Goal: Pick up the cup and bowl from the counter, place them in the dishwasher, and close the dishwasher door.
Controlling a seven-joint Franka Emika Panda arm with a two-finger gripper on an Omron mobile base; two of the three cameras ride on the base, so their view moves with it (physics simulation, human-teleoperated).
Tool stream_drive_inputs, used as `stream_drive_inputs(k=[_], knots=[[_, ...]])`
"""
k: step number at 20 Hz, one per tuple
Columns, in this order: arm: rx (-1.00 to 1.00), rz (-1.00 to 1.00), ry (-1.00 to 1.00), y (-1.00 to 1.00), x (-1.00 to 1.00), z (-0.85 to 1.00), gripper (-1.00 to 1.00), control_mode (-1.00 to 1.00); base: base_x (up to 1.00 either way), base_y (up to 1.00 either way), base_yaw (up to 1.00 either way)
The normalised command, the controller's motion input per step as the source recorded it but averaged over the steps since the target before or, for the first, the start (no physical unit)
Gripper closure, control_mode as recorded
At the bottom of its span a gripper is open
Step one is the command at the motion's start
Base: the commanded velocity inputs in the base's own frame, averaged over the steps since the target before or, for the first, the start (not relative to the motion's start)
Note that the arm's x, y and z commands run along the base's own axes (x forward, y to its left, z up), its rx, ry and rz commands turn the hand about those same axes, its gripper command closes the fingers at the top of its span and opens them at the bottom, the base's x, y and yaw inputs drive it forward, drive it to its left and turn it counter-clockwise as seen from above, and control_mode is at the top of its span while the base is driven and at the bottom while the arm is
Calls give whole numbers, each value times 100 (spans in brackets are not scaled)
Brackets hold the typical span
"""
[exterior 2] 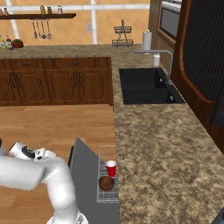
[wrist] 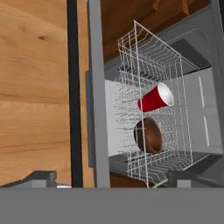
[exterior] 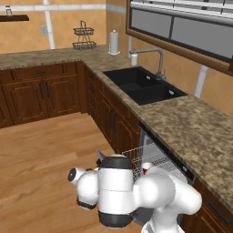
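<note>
Left base view: I see the speckled counter (exterior: 200, 132) running past a black sink (exterior: 143, 85). A paper towel roll (exterior: 113, 42) and a small wire basket (exterior: 84, 38) stand at the far corner. The arm blocks most of the dishwasher (exterior: 175, 164) opening; a bit of white wire rack (exterior: 145, 159) and a sliver of the red cup (exterior: 146, 169) show just past it.

Right base view: the dishwasher door (exterior 2: 89, 186) is down and partly open, a grey panel angling out from the counter edge. The wire rack is pulled out over it. In the rack, the cup sits upright, white rim up, and the dark-brown bowl (exterior 2: 106, 183) sits just beside it on the near side, close to touching. Both are off the counter.

Hand view (rolled): the door's grey edge and its dark bar handle (wrist: 74, 92) run top to bottom at left-centre. Right of them the rack holds the cup and, next to it, the bowl.

Gripper (wrist: 111, 178): the two dark tips sit at the bottom edge, well apart, nothing between them — jaws spread and empty. Cup and bowl lie ahead of the fingers, apart from them; the handle is nearer the left tip (wrist: 41, 177).
</note>
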Motion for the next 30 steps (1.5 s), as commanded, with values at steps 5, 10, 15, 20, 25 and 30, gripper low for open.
stream_drive_inputs(k=[5,10,15,20,25,30], knots=[[-22,0,9,0,44,-65,-100,-100,0,0,0],[-27,0,2,0,64,-87,-100,-100,0,0,0],[-23,0,2,7,82,-72,-100,-100,0,0,0],[-24,0,1,30,50,-61,-100,-100,0,0,0],[-33,0,3,20,59,-93,-100,-100,0,0,0],[-24,0,1,-38,65,-76,-100,-100,0,0,0]])
